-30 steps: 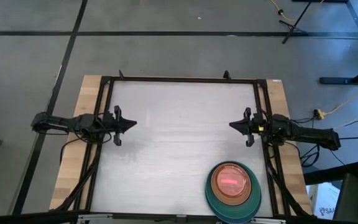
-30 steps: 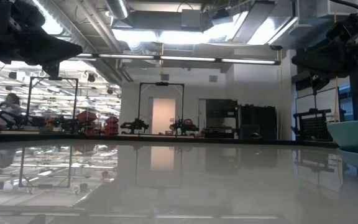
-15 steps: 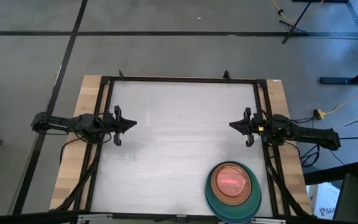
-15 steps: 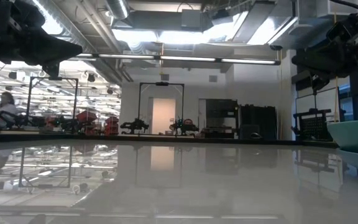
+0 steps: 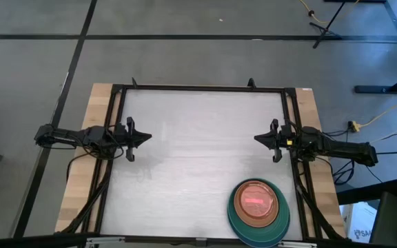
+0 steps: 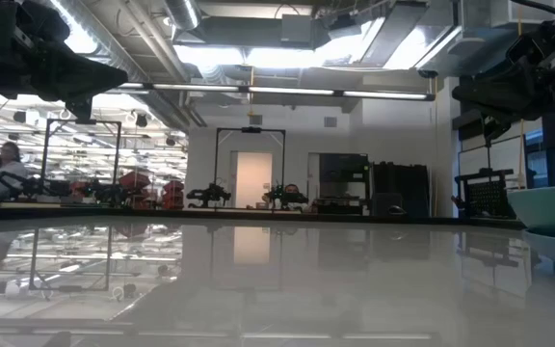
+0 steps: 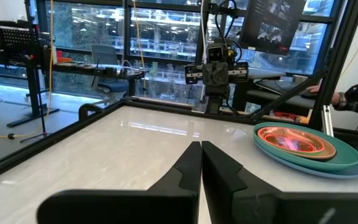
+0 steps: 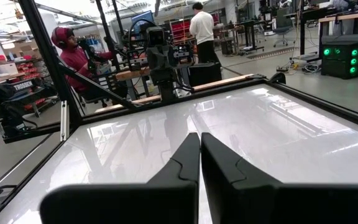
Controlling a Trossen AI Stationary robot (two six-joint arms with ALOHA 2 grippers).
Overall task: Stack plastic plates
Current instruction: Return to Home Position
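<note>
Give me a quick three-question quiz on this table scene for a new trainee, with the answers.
1. True or false: the plate stack sits nearer the right end effector than the left end effector.
2. Which plate tops the stack: A green, B pink, C black?
3. Fill in: both end effectors are ____ and hold nothing.
Key: 1 true; 2 B, the pink plate; 3 shut.

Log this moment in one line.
left gripper parked left, jaws shut; right gripper parked right, jaws shut; plates stacked, pink plate on top
</note>
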